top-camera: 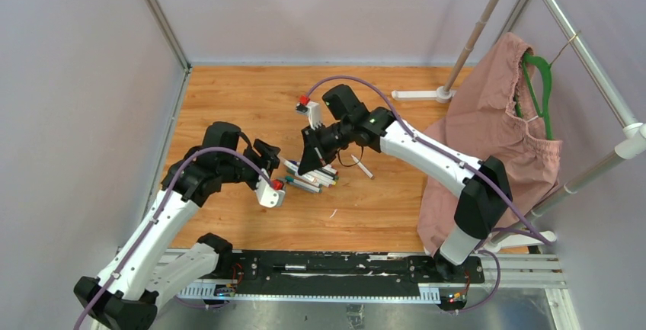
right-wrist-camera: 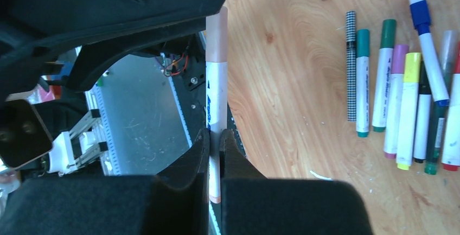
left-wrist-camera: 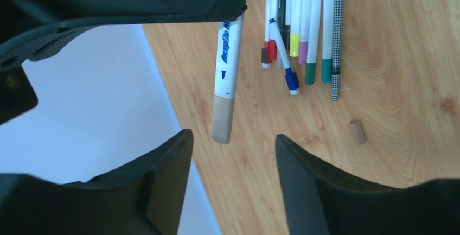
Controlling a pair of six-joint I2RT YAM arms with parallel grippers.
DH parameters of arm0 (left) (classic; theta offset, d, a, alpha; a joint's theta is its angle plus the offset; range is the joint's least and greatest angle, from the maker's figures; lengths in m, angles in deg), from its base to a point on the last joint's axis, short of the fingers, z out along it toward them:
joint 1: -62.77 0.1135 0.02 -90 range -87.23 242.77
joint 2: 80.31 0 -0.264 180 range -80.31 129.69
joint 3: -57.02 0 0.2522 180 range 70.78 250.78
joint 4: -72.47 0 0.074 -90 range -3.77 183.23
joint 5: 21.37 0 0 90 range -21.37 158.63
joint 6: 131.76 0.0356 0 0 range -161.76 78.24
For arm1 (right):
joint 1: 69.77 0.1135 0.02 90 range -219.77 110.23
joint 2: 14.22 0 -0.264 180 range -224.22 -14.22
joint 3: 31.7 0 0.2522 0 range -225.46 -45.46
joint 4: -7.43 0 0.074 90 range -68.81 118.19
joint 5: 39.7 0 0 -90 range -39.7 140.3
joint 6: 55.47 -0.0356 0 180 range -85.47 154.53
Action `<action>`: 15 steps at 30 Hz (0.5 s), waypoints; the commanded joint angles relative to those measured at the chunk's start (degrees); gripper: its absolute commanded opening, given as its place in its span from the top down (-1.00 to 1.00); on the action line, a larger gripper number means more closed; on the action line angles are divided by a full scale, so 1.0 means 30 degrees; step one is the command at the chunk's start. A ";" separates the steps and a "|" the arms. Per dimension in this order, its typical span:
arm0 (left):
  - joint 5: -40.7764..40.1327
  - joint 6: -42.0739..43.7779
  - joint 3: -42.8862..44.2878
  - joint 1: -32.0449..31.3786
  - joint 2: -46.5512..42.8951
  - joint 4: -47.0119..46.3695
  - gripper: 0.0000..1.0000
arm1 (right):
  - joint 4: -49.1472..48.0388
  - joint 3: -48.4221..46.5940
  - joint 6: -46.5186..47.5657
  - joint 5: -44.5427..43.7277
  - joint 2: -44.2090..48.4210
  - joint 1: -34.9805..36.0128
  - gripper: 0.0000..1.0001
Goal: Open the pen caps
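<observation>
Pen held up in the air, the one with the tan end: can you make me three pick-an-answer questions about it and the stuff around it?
1. Where does the loose tan cap lie?
A) on the wooden table, apart from the pile of pens
B) on the pink cloth
C) on the clothes hanger

2. What colour is the cap on the held pen?
A) blue
B) yellow
C) tan

3. How is the left gripper?
A) shut on the pen
B) open
C) shut on a cap

Answers:
1 A: the left wrist view shows it alone on bare wood.
2 C: the end of the pen is tan in both wrist views.
3 B: its fingers stand wide apart and grip nothing, while the right gripper is shut on the barrel.
</observation>
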 commanded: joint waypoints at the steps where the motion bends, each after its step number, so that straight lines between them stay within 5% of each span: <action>1: -0.0645 0.0177 0.0262 -0.0430 0.0086 0.0074 -0.11 | 0.0935 -0.0806 -0.0818 0.1615 0.0070 0.0208 1.00; 4: -0.0827 -0.0190 0.0347 -0.0602 0.0390 0.0074 0.08 | 0.0956 -0.1002 -0.0910 0.1849 -0.0079 0.0206 1.00; 9: -0.0996 -0.0524 0.0297 -0.0705 0.0642 0.0102 0.13 | 0.0984 -0.1385 -0.1013 0.2258 -0.0482 0.0273 1.00; 15: -0.0866 -0.1188 0.0649 -0.0840 0.0744 0.0133 0.49 | 0.0983 -0.1595 -0.1240 0.2249 -0.0836 0.0277 1.00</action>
